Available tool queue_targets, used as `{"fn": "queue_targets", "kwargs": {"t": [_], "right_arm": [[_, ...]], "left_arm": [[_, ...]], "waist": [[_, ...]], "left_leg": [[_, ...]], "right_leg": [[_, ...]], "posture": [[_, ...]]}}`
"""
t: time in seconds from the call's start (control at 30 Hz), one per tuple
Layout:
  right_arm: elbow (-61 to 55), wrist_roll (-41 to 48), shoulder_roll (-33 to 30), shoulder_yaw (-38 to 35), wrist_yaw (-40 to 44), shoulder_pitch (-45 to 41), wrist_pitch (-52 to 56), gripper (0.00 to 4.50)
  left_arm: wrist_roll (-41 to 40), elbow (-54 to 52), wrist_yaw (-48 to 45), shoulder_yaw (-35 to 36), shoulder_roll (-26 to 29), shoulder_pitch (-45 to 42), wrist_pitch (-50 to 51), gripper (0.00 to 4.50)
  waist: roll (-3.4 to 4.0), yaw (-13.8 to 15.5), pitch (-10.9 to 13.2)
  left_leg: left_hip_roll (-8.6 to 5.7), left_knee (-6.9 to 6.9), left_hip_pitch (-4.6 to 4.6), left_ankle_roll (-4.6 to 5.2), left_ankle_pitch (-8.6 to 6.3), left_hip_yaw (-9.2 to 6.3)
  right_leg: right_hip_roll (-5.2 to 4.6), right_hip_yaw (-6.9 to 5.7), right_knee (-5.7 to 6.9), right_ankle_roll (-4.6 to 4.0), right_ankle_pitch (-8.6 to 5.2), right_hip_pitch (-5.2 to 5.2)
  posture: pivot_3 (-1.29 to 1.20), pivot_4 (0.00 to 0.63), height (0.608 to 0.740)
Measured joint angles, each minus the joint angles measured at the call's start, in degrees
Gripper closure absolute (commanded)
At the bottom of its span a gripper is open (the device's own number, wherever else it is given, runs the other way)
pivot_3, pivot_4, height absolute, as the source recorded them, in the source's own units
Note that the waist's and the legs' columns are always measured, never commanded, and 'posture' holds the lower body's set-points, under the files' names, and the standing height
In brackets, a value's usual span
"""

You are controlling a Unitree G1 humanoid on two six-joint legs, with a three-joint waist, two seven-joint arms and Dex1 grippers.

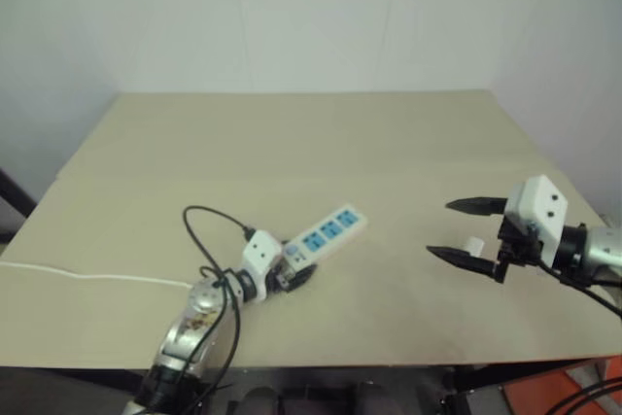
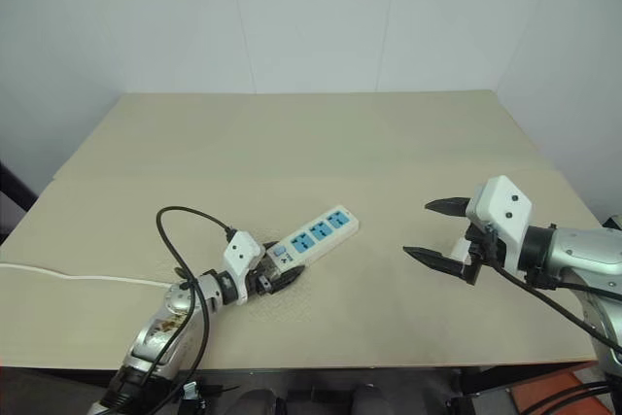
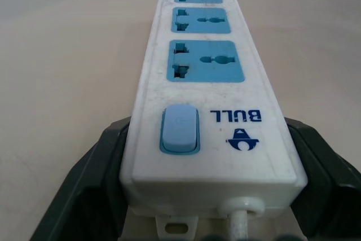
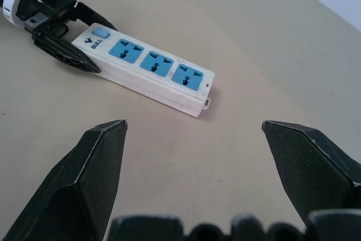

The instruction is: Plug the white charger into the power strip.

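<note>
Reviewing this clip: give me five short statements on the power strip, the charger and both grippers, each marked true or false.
1. The left gripper has its black fingers on either side of the switch end of the long white plastic power strip. True.
2. The small white cube-like charger is plugged into a blue socket. False: all three sockets are empty and the charger lies on the beige table by the right gripper.
3. The right gripper is open and holds nothing. True.
4. The strip has four sockets. False: three.
5. The strip lies flat, sockets facing up. True.

Even, soft indoor light, faint shadows, left eye view slightly hazy.
</note>
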Motion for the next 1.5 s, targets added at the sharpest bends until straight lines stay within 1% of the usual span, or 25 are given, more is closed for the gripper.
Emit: {"fn": "queue_targets", "kwargs": {"t": [0.13,0.2,0.27,0.37,0.47,0.5,0.6,0.7,0.87,1.07,1.13,1.33,1.5], "right_arm": [[0.1,-0.01,-0.07,0.0,0.09,-0.55,0.21,0.0],[0.34,-0.05,-0.16,0.0,0.23,-1.11,0.21,0.0],[1.49,-0.19,-1.02,0.12,1.01,-2.16,0.17,0.0],[4.23,-2.88,-4.15,1.63,2.74,-2.82,-2.25,0.0],[8.73,-7.5,-7.16,5.65,5.78,-4.49,-7.59,0.0],[10.12,-8.85,-7.88,6.78,7.04,-5.3,-9.9,0.0],[13.23,-11.36,-8.27,9.43,9.7,-8.3,-14.85,0.0],[17.17,-14.49,-8.51,13.88,13.2,-12.58,-21.55,0.0],[24.76,-18.3,-8.52,19.71,19.15,-18.61,-31.0,0.0],[33.02,-21.6,-9.74,24.18,27.22,-24.76,-43.86,0.0],[36.19,-23.96,-11.14,26.69,29.6,-26.35,-50.23,0.0],[43.41,-30.02,-11.22,32.83,30.26,-32.59,-64.84,0.0],[50.45,-37.1,-8.78,39.45,30.07,-37.87,-75.76,0.0]], "left_arm": [[0.03,2.08,-1.54,-0.04,0.19,-0.31,-3.54,1.2],[0.08,4.31,-3.82,-0.23,1.18,-1.19,-7.28,1.2],[-0.37,7.47,-8.87,-0.61,3.14,-2.84,-12.09,1.2],[-2.4,11.17,-17.34,-0.62,6.04,-5.02,-16.05,1.2],[-3.47,15.28,-26.36,-0.74,9.16,-8.52,-18.42,1.2],[-3.85,16.5,-28.96,-0.74,9.91,-9.8,-19.05,1.2],[-4.11,18.94,-33.66,-1.19,10.46,-12.06,-19.61,1.2],[-4.2,21.27,-37.52,-2.24,10.43,-14.25,-19.63,1.2],[-4.43,23.46,-40.5,-2.72,9.84,-15.85,-19.66,1.2],[-3.87,24.34,-41.33,-2.83,9.15,-16.54,-20.36,1.2],[-3.69,24.43,-41.31,-2.78,9.03,-16.55,-20.57,1.2],[-3.49,24.46,-41.19,-2.67,8.91,-16.49,-20.63,1.2],[-3.33,24.23,-40.85,-2.6,8.92,-16.41,-20.6,1.2]], "waist": [[0.1,0.06,-0.06],[0.12,0.07,-0.07],[0.11,-0.04,-0.06],[0.06,-0.4,-0.03],[0.03,-1.07,0.01],[0.02,-1.29,0.02],[-0.01,-1.53,0.04],[-0.07,-1.47,0.08],[-0.08,-1.26,0.08],[-0.07,-0.96,0.08],[-0.07,-0.91,0.08],[-0.06,-1.0,0.07],[-0.06,-1.03,0.07]], "left_leg": [[0.0,-0.01,0.0,0.01,-0.01,0.0],[0.0,0.0,0.01,0.01,0.0,0.0],[0.01,0.0,-0.02,0.01,0.0,0.03],[0.04,-0.05,-0.21,0.02,-0.01,0.06],[0.06,-0.08,-0.4,0.07,-0.04,0.07],[0.06,-0.09,-0.47,0.1,-0.06,0.05],[0.04,-0.07,-0.55,0.21,-0.12,0.04],[0.04,-0.07,-0.61,0.31,-0.18,0.04],[-0.02,0.02,-0.99,0.31,-0.17,0.07],[-0.02,0.01,-1.03,0.31,-0.17,0.08],[-0.02,0.01,-1.02,0.31,-0.17,0.1],[-0.02,0.0,-0.96,0.31,-0.17,0.14],[-0.02,0.0,-0.96,0.31,-0.17,0.15]], "right_leg": [[0.0,0.0,-0.01,-0.02,0.01,0.0],[0.0,0.0,-0.01,-0.02,0.02,0.01],[0.02,0.0,-0.01,-0.05,0.03,-0.05],[0.05,0.02,-0.02,-0.09,0.04,-0.31],[0.07,0.02,-0.04,-0.51,0.29,-0.51],[0.07,0.0,-0.08,-0.52,0.3,-0.55],[0.06,0.01,-0.15,-0.48,0.28,-0.57],[0.05,-0.01,-0.19,-0.45,0.26,-0.61],[-0.01,0.04,-0.06,-0.47,0.28,-1.17],[-0.02,0.04,-0.06,-0.47,0.28,-1.21],[-0.03,0.04,-0.05,-0.47,0.28,-1.21],[-0.03,0.08,0.0,-0.49,0.29,-1.21],[-0.04,0.09,0.0,-0.5,0.3,-1.22]], "posture": [[0.0,0.15,0.74],[0.0,0.15,0.74],[0.0,0.15,0.74],[0.0,0.15,0.74],[0.0,0.15,0.74],[0.0,0.15,0.74],[0.0,0.15,0.74],[0.0,0.15,0.74],[0.0,0.15,0.74],[0.0,0.15,0.74],[0.0,0.15,0.74],[0.0,0.15,0.74],[0.0,0.15,0.74]]}}
